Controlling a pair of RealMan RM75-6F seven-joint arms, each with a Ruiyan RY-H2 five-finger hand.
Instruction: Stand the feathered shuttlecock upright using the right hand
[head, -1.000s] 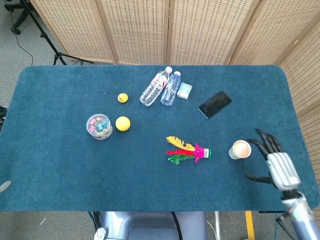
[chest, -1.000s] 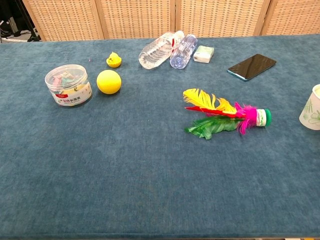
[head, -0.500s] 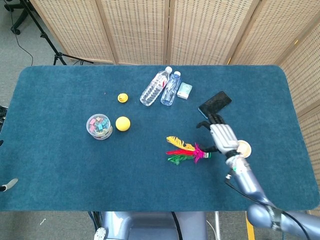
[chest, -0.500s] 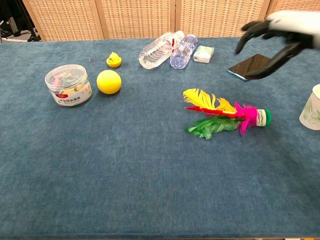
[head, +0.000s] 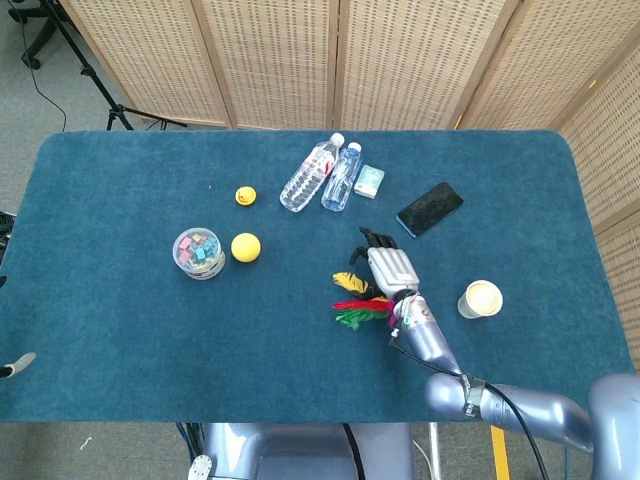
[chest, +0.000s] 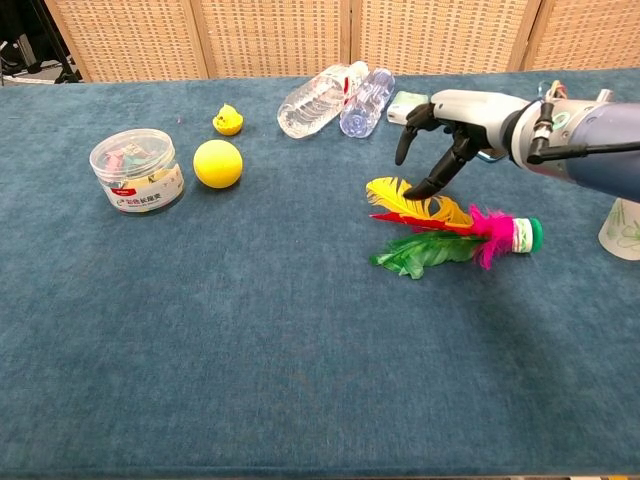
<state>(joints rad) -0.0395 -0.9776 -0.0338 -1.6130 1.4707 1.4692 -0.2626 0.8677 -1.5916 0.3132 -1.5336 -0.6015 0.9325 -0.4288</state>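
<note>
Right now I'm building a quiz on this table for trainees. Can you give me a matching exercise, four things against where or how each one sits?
Things:
1. shuttlecock
2. phone
3. cup
4. ball

States:
A. beside the clear tub
B. flat, screen dark, right of the bottles
C. upright near the table's right edge
D. lying on its side under the right hand

Pairs: 1-D, 2-B, 3-C, 4-A
</note>
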